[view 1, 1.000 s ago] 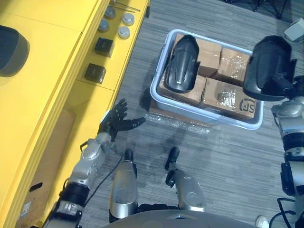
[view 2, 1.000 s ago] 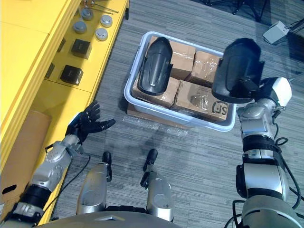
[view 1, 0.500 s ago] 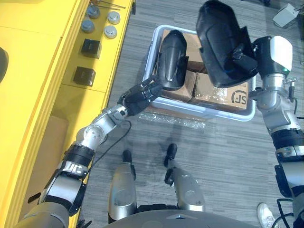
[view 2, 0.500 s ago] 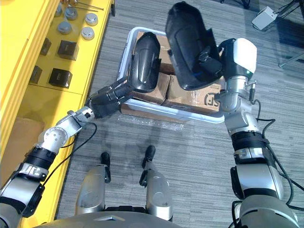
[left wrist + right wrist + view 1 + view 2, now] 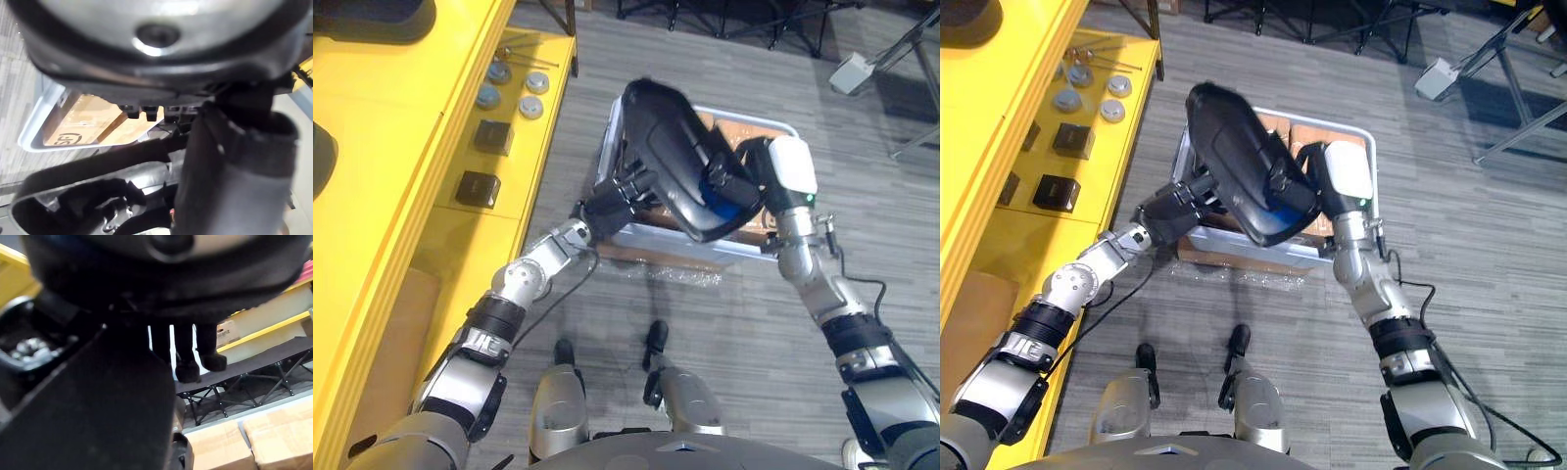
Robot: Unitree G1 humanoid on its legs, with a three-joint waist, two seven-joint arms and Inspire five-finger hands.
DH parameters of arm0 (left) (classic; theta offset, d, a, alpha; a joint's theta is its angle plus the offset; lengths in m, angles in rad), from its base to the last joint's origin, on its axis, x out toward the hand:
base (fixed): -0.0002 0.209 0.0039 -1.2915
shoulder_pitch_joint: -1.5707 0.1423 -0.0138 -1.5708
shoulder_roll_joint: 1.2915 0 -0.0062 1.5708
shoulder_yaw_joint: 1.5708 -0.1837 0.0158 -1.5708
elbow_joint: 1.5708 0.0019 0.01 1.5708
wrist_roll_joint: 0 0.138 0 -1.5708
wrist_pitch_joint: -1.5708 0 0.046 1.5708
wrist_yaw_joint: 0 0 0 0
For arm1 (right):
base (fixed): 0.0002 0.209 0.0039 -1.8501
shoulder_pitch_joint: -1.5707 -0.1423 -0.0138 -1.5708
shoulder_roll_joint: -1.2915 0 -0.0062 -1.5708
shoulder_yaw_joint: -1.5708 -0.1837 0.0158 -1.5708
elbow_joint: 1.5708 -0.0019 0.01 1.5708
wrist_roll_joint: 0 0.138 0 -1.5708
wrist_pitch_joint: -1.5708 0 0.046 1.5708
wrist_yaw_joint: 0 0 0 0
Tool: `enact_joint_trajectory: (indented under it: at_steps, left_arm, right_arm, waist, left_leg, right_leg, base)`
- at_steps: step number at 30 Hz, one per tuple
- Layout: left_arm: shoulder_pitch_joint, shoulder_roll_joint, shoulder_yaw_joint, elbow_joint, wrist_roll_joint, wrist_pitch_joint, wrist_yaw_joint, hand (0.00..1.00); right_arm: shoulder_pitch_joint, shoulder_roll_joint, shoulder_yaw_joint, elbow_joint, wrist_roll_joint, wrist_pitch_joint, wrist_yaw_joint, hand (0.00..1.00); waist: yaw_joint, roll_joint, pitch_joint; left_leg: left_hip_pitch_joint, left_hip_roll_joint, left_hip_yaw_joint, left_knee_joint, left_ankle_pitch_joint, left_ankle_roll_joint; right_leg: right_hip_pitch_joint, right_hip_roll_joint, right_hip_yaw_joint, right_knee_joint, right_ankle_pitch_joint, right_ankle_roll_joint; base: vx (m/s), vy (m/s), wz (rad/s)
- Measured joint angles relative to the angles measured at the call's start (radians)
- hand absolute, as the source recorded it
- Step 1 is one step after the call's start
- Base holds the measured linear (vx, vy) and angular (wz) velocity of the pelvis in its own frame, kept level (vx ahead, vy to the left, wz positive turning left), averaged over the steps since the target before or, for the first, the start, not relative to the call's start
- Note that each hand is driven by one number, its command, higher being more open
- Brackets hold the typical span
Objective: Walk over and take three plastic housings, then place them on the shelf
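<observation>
Housing (image 5: 671, 157) of black plastic, clasped in the right hand (image 5: 734, 181) above the bin (image 5: 754, 118); left hand (image 5: 625, 191) meets its left long side, grip impossible to tell.

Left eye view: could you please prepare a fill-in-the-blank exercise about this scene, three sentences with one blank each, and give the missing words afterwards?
1. The black housing hangs over the white bin, which holds ____ boxes.
2. The right hand is shut on the black ____.
3. The shelf on the robot's left is ____ in colour.

Missing words: cardboard; housing; yellow.
</observation>
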State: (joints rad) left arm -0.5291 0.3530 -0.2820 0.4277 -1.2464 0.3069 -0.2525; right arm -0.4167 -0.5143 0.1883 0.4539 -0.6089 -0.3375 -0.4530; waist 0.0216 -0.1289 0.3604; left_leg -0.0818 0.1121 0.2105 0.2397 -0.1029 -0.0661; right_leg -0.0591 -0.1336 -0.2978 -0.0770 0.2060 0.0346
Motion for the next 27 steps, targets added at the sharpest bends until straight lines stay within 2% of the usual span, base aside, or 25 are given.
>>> enact_joint_trajectory:
  at_steps: [5, 10, 11, 18, 27]
  left_arm:
    - [0.011, -0.017, -0.033, 0.017, 0.005, -0.003, 0.013, 1.00]
    - [0.064, -0.050, -0.071, 0.046, 0.036, -0.005, 0.024, 1.00]
    - [0.070, -0.050, -0.074, 0.046, 0.036, -0.005, 0.025, 0.00]
    - [0.100, -0.053, -0.104, 0.045, 0.041, -0.058, 0.053, 0.00]
    - [0.137, -0.091, -0.116, 0.042, 0.056, -0.175, 0.120, 0.00]
  right_arm:
    - [0.018, 0.016, 0.034, 0.000, -0.012, -0.051, -0.006, 0.00]
    - [0.082, 0.057, 0.066, 0.000, -0.009, -0.064, -0.006, 0.00]
    - [0.091, 0.057, 0.070, 0.000, -0.009, -0.064, -0.006, 0.00]
    - [0.164, 0.083, 0.100, 0.000, 0.029, -0.063, -0.008, 0.00]
    - [0.219, 0.141, 0.139, -0.022, 0.037, -0.062, -0.058, 0.00]
  waist:
    - [-0.005, 0.000, -0.024]
    - [-0.006, 0.002, -0.103]
    - [-0.005, 0.002, -0.110]
    - [-0.004, 0.007, -0.136]
    - [-0.027, 0.024, -0.167]
  left_leg:
    - [0.018, 0.000, 0.005, 0.000, -0.004, 0.000]
    - [0.022, 0.001, 0.007, -0.002, -0.010, -0.001]
    - [0.023, 0.001, 0.007, -0.002, -0.010, 0.000]
    - [0.039, -0.001, 0.009, -0.001, -0.013, -0.002]
    - [0.045, 0.001, 0.005, -0.004, -0.013, -0.003]
  right_leg:
    - [0.013, 0.000, 0.002, -0.001, -0.003, -0.002]
    - [0.015, 0.001, 0.002, -0.001, -0.003, -0.001]
    - [0.016, 0.001, 0.002, -0.001, -0.003, -0.001]
    - [0.031, -0.002, 0.004, -0.002, -0.017, -0.001]
    - [0.033, 0.000, 0.003, -0.002, -0.009, 0.006]
  base:
    - [-0.01, 0.013, -0.04]
    - [0.00, 0.000, 0.00]
    - [0.00, 0.031, -0.01]
    - [-0.03, 0.002, -0.01]
    - [0.00, -0.001, 0.00]
